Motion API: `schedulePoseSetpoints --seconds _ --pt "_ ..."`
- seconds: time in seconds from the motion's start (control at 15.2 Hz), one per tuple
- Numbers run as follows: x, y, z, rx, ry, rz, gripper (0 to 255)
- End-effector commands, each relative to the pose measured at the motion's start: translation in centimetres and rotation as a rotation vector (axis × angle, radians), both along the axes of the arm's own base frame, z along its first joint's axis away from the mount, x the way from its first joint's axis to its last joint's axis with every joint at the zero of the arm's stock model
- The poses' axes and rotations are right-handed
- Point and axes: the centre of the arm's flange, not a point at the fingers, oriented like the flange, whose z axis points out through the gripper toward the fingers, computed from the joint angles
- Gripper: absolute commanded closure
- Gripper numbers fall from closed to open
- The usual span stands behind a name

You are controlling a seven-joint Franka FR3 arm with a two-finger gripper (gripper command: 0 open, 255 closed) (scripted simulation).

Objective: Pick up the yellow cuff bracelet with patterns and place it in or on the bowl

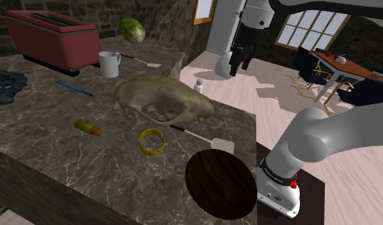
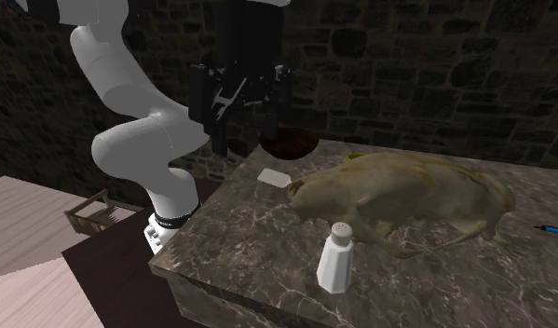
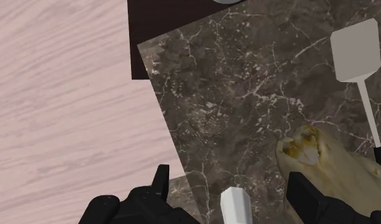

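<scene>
The yellow patterned cuff bracelet [image 1: 151, 141] lies flat on the dark marble counter [image 1: 49, 137], near its front. To its right in the shoulder view, a dark brown bowl [image 1: 220, 185] sits at the counter's corner, and it also shows behind the hand [image 2: 288, 144]. My black gripper [image 1: 240, 67] hangs high above the counter's far edge, well away from both. Its fingers stand wide apart [image 2: 242, 140] with nothing between them. Along the gripper [image 3: 230, 181], a white salt shaker [image 3: 233, 205] stands far below on the counter's edge.
A large pale animal skull [image 1: 161, 99] lies mid-counter between the gripper and the bracelet. A white spatula [image 1: 212, 142] rests beside the bowl. A white mug [image 1: 109, 64], a red toaster [image 1: 52, 38], a blue pen [image 1: 75, 89] and a small brown-orange item [image 1: 87, 127] lie further left.
</scene>
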Motion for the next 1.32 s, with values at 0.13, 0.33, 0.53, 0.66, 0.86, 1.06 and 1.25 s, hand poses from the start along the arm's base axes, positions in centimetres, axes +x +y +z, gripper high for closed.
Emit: schedulePoseSetpoints --seconds 0.13,0.33,0.53,0.66,0.86,1.06,1.25 --pt "0.4 2.4 -0.9 0.000 -0.003 0.001 0" --pt "0.9 6.1 -2.4 -0.001 -0.006 0.003 0" --pt "1.4 9.8 -3.8 -0.002 -0.010 0.004 0" --pt "1.8 12.2 -4.7 -0.002 -0.013 0.005 0" --pt "2.3 15.9 -6.2 -0.002 -0.016 0.007 0" --pt "2.8 19.5 -7.6 -0.003 -0.020 0.008 0" --pt "3.4 23.2 -9.0 -0.004 -0.024 0.010 0"
